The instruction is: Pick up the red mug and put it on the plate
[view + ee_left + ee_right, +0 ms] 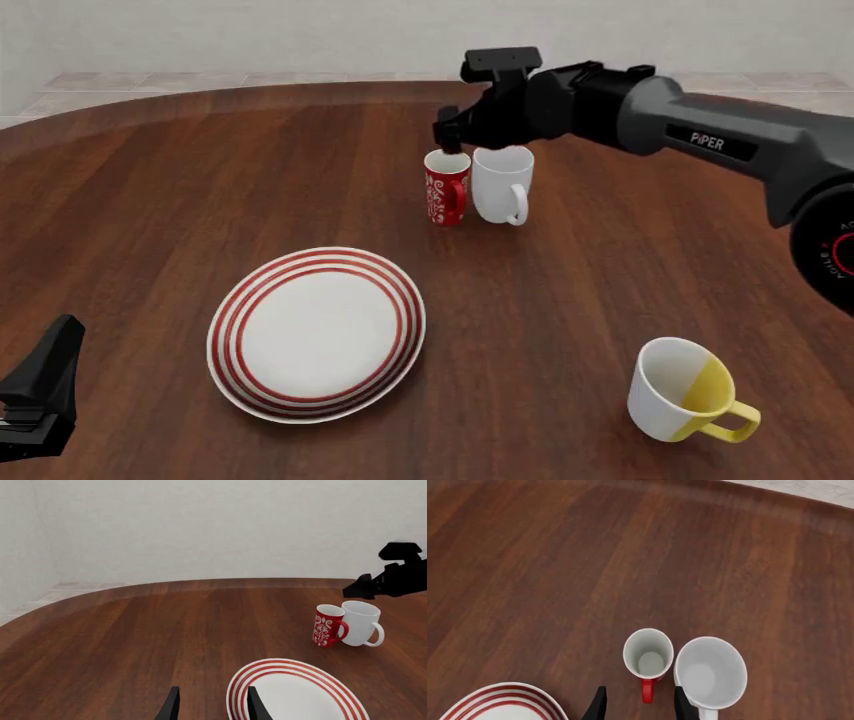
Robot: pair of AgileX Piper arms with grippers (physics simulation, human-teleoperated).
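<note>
Red mug (446, 188) rim partly hidden, seemingly below right end effector (457, 134).

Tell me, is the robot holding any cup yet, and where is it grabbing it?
No, nothing is held yet. The right gripper hangs open above the red mug, not touching it. The left gripper is open too, near the plate.

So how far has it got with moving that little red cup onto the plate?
Only the approach looks done: the right end effector hangs open just above the red mug, which stands on the table touching the white mug. In hand is lining up the grip; nothing is held yet. Left to do: close on the mug, lift it and set it on the plate, which has nothing on it. The left end effector sits idle.
</note>
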